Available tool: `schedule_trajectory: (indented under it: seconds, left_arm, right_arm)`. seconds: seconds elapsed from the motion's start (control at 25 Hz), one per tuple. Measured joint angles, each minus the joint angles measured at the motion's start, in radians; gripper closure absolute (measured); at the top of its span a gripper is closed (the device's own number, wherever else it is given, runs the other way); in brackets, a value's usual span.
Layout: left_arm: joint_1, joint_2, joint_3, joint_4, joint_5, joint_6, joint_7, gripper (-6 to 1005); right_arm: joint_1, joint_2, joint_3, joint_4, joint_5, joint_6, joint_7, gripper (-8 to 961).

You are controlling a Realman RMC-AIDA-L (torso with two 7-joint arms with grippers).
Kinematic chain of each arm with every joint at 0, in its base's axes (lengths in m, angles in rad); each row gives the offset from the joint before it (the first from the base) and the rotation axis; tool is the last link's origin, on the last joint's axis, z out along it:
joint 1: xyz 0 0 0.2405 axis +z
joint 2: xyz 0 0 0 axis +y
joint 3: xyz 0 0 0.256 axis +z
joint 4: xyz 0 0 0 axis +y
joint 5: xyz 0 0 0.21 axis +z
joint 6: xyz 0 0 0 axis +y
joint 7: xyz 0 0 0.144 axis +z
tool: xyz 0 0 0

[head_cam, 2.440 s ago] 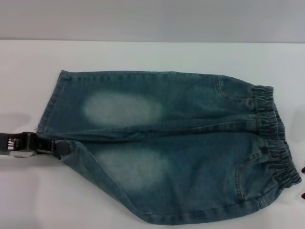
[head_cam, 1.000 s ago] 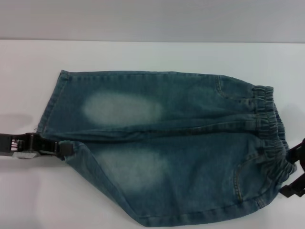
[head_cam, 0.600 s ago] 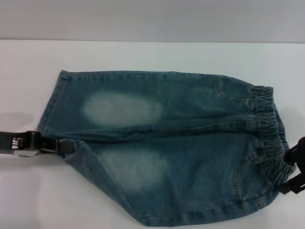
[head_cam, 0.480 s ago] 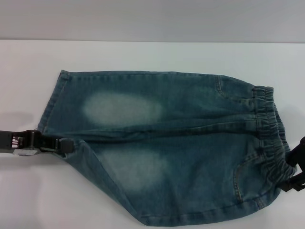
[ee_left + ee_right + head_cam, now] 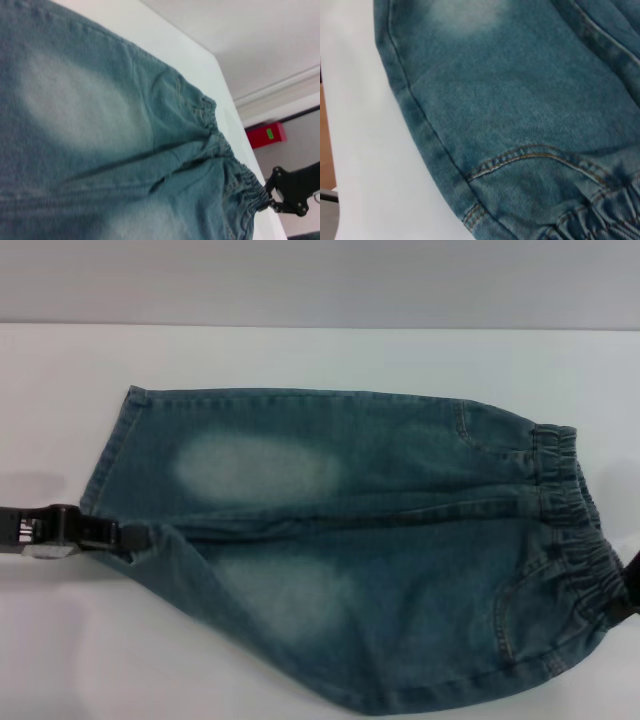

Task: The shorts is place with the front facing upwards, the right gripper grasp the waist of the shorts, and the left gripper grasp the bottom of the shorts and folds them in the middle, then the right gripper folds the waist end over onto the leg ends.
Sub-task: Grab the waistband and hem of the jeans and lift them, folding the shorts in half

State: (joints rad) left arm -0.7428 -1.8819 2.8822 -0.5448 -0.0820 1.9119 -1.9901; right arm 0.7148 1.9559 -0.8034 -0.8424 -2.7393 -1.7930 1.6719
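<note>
Head view — shorts (image 5: 370,540) on white table (image 5: 300,355); left gripper (image 5: 128,538) pinching the bottom of the shorts (image 5: 150,536); right gripper (image 5: 287,192) beside the waistband (image 5: 575,530) — grip indiscernible.

A white surface (image 5: 300,355) fills most of the frame; blue denim shorts (image 5: 380,540) lie flat across its centre and lower right.

even, soft overhead light; all views slightly blurred. faint shadow on the table (image 5: 30,480) at left; the shorts (image 5: 100,125) close-up is softest.
</note>
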Motion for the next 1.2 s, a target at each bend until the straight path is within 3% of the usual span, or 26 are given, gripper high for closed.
schedule_trajectory:
  seconds: [0.28,0.64,0.76,0.96,1.04,1.2]
  left_arm:
    - [0.027,-0.006,-0.003,-0.035,-0.134,-0.053,-0.019,897]
    - [0.068,-0.010,-0.001,-0.029,-0.330,-0.189,-0.019,894]
    - [0.056,-0.023,0.000,-0.028,-0.336,-0.226,-0.004,892]
    - [0.043,-0.056,0.001,-0.035,-0.350,-0.285,0.044,891]
    - [0.038,-0.070,0.002,-0.036,-0.356,-0.319,0.064,890]
    - [0.030,-0.094,0.002,-0.032,-0.367,-0.393,0.111,888]
  right_arm:
    - [-0.053,-0.003,0.107,0.002,0.082,0.016,-0.043,908]
    - [-0.206,0.005,0.222,0.114,0.473,0.150,-0.071,949]
    - [-0.239,0.027,0.233,0.164,0.556,0.213,-0.094,949]
    - [-0.292,0.094,0.248,0.187,0.652,0.364,-0.182,949]
    - [-0.299,0.106,0.254,0.209,0.669,0.414,-0.207,949]
    - [-0.300,0.108,0.266,0.278,0.705,0.466,-0.257,950]
